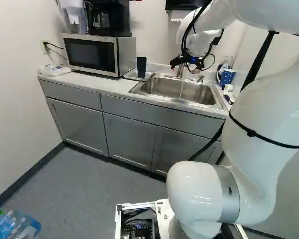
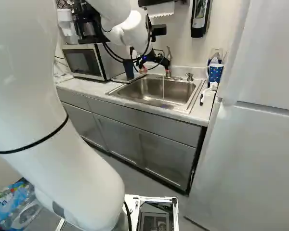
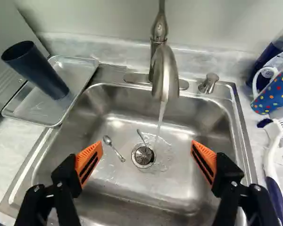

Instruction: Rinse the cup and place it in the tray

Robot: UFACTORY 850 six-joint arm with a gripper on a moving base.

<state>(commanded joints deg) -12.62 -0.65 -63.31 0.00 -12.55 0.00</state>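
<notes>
Over the back part of the sink hangs my gripper (image 2: 155,70), just in front of the faucet; in the wrist view the gripper (image 3: 147,157) has its orange-padded fingers wide apart with nothing between them. A dark blue cup (image 3: 37,70) stands upright on the metal tray (image 3: 26,111), beside the sink on the microwave's side. The faucet (image 3: 165,77) runs a thin stream of water into the steel sink (image 3: 132,186). A second cup, blue with coloured dots (image 3: 275,92), stands on the counter at the sink's opposite side.
Two spoons lie in the sink, one spoon (image 3: 114,149) beside the drain and one at it. A white-and-blue brush (image 3: 271,155) and a bottle flank the sink near the dotted cup. The microwave (image 1: 92,54) stands behind the tray; a tall white fridge (image 2: 260,144) is at the right.
</notes>
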